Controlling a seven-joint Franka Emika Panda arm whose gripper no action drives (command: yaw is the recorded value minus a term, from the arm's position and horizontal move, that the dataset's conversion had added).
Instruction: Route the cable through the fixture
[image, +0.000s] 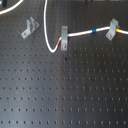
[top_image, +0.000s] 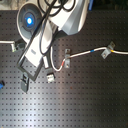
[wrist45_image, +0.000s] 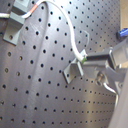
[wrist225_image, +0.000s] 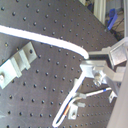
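The cable (image: 48, 30) is a white cord that comes down from the top edge, loops, passes the narrow upright clip (image: 64, 37) with a red band, and runs right to the slimmer slanted clip (image: 113, 29). The fixture (image: 29, 28), the broad slanted clip, stands apart to the first exterior view's left with no cable in it. It also shows in the second wrist view (wrist225_image: 16, 67). My gripper (wrist45_image: 81, 60) is shut on the cable (wrist45_image: 70, 40), roughly above the fixture. The grip also shows in the second wrist view (wrist225_image: 89, 62). The first exterior view has no gripper in it.
The black perforated board (image: 65, 90) carries all clips. In the second exterior view the arm (top_image: 50, 25) covers the fixture's area. The upright clip (top_image: 66, 54) and right clip (top_image: 106, 51) show there. More white cable (image: 12, 8) crosses the first exterior view's top left corner.
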